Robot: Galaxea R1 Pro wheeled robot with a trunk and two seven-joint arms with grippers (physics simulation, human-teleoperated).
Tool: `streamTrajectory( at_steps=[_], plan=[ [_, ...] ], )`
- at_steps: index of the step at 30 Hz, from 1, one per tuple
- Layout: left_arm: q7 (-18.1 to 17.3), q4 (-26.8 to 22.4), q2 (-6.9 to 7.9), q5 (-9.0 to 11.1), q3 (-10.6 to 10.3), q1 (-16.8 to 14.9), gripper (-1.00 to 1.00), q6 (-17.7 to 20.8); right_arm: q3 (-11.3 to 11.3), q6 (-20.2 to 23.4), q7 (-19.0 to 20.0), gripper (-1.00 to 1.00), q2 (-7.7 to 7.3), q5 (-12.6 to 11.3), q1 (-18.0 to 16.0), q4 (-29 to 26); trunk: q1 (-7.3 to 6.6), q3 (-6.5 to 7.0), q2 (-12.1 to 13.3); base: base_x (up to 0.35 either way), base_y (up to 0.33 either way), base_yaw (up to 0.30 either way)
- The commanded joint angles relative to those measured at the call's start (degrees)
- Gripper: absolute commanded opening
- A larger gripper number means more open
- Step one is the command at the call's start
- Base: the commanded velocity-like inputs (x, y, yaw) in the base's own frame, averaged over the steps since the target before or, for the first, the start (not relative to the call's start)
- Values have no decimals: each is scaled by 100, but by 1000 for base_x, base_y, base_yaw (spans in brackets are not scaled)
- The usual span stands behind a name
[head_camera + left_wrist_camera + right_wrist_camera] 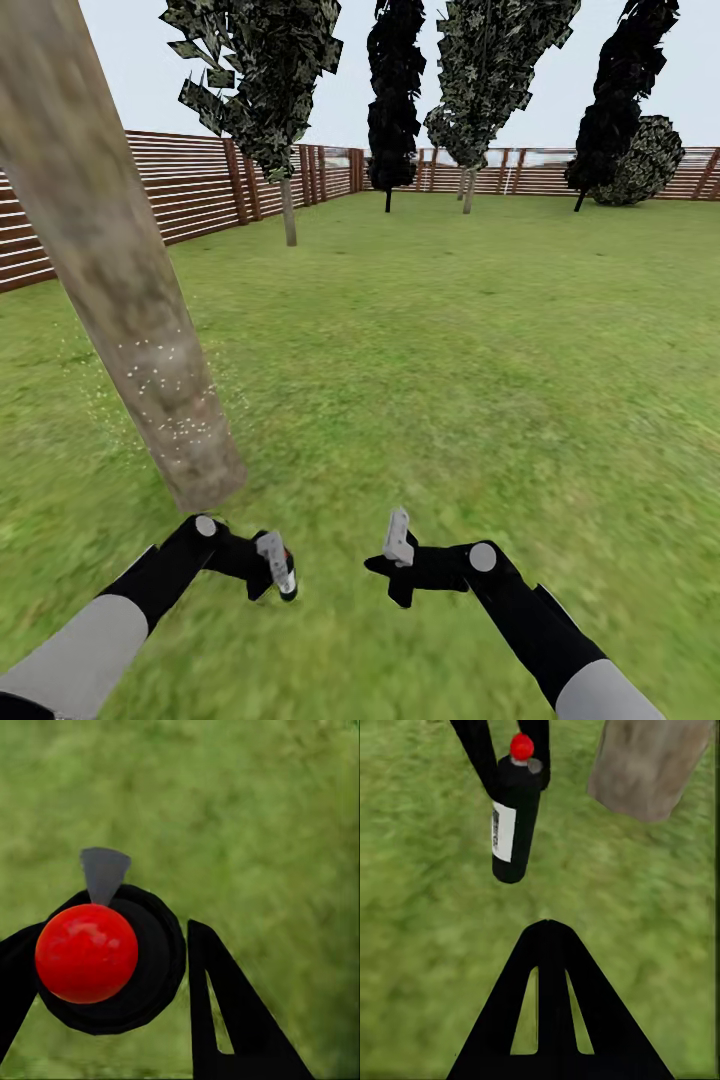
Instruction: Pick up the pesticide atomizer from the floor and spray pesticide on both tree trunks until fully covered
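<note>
- Pesticide atomizer (pixel 284 572): slim dark bottle with a red top and a pale label, clamped between your left gripper's fingers and held above the grass, just in front of the nearest trunk's base.
- Left gripper (pixel 276 568): fingers closed on the atomizer. In your left wrist view the red top (pixel 86 953) sits between the two black fingers (pixel 225 1012).
- Right gripper (pixel 398 538): holds nothing; its fingers appear pressed together. It hovers over the lawn, a short way from the left one.
- Tree trunk (pixel 115 270): thick mottled grey-tan column, leaning across your head view; its lower part carries fine pale specks (pixel 170 385).
- Floor (pixel 470 360): blurry green grass, running to the fence.
- Fence (pixel 190 185): brown horizontal slats, ringing the lawn.
- Far trees (pixel 395 90): several dark, thin-trunked ones near the fence.
</note>
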Motion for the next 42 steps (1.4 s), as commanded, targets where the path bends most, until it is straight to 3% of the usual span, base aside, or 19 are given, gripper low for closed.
streamTrajectory(
  at_steps=[1,2,4,5,6,7,9,10,13,14,15,17,19,22,23,31,37,42],
  plan=[
    [202,44,90,26,216,12,-100,-5,-90,-7,-20,-100,-21,-1,0,19,0,0,0,0,0,0],
    [320,120,117,29,289,14,-100,-12,-215,-9,-27,-100,-27,-1,0,52,0,0,0,0,0,0],
    [912,776,163,64,536,18,-100,-69,-1230,-16,-75,-100,-28,-2,0,388,0,0,0,0,0,0],
    [1256,1183,169,76,802,19,-100,-155,-1981,-19,-330,-100,-24,-3,0,659,0,0,0,0,0,0],
    [1425,1378,168,78,1029,19,-100,-257,-2410,-20,-624,-100,-22,-7,0,791,0,0,0,0,0,0],
    [1571,1508,171,77,1367,23,-100,-347,-2744,-20,-1105,-100,-10,-9,2,943,0,0,0,0,0,0],
    [1896,1608,174,75,2090,29,-100,-416,-3012,-29,-2232,-100,12,-26,2,1443,0,0,0,0,0,0],
    [2101,1629,175,79,2477,35,-100,-431,-3070,-53,-2830,100,20,-61,3,1795,0,0,0,0,0,0],
    [2681,1642,148,85,2941,188,-100,-439,-3110,-134,-3254,100,21,-446,7,2217,0,0,0,0,0,0],
    [3060,1643,136,175,3130,304,-100,-445,-3114,-150,-3296,100,18,-688,8,2365,0,0,0,0,0,0],
    [3214,1640,131,257,3234,365,-100,-447,-3115,-157,-3308,100,19,-777,8,2436,0,0,0,0,0,0],
    [3567,1637,131,646,3573,496,-100,-466,-3116,-222,-3646,100,35,-919,9,2670,0,0,0,0,0,0],
    [3854,1636,144,869,3703,593,-100,-505,-3110,-546,-4253,100,120,-968,9,2903,0,0,0,0,0,0],
    [4618,1640,105,1002,3762,687,-100,-580,-3108,-821,-4493,100,226,-980,9,3056,0,0,0,0,0,0],
    [4728,1637,93,1011,3767,693,-100,-587,-3103,-838,-4505,100,250,-978,9,3071,0,0,0,0,0,0],
    [4787,1642,88,1024,3770,696,-100,-590,-3099,-855,-4520,100,269,-982,9,3231,0,0,0,0,0,0],
    [4768,1648,70,1044,3770,696,-100,-590,-3107,-861,-4546,100,415,-978,9,3237,0,0,0,0,0,0],
    [4722,1651,70,1066,3772,707,-100,-590,-3108,-862,-4546,100,412,-977,9,3372,-110,90,201,0,0,0]
  ],
)
